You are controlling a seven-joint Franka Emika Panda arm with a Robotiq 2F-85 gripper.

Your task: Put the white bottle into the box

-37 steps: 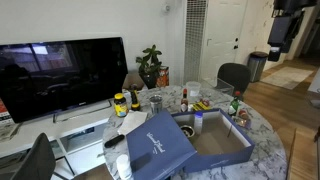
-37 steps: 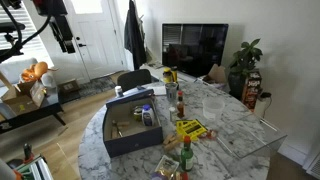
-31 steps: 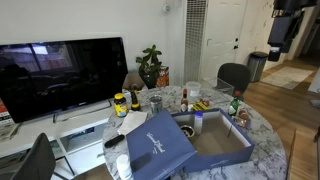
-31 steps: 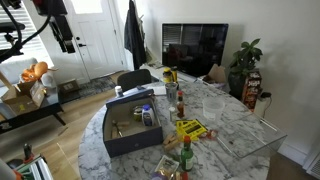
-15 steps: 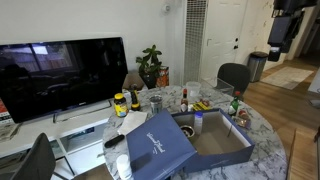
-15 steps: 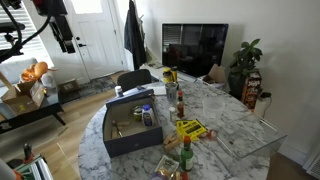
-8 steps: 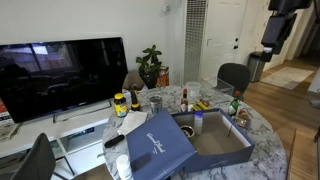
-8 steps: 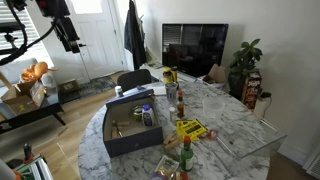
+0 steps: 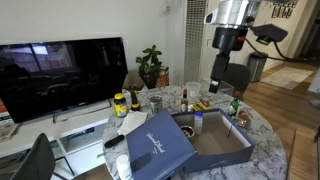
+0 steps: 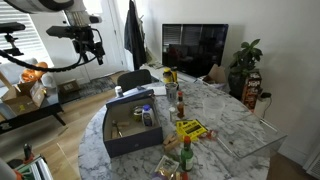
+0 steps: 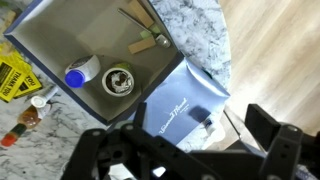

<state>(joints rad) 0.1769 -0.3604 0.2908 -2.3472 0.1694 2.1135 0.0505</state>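
The navy box (image 9: 232, 150) lies open on the marble table, also seen in an exterior view (image 10: 118, 146) and the wrist view (image 11: 60, 25). Its navy lid (image 9: 155, 148) with white script lies beside it (image 11: 178, 103). A small plain white bottle (image 9: 136, 99) stands on the table behind the lid, outside the box. A slimmer white bottle with a bluish top (image 9: 197, 122) stands inside the box (image 11: 76, 73). My gripper (image 9: 222, 82) hangs high above the table's far side, open and empty; its dark fingers (image 11: 190, 160) spread wide over the lid.
A yellow-labelled dark jar (image 9: 120, 104) stands at the TV side of the table. Sauce bottles (image 9: 184, 98), a glass and a yellow packet (image 10: 190, 128) crowd the table. A round tin (image 11: 118, 80) and a wooden piece (image 11: 150, 42) lie in the box. A TV (image 9: 60, 75) stands behind.
My arm has swung in from the edge of the room to above the table. The bottles, box and lid have not moved.
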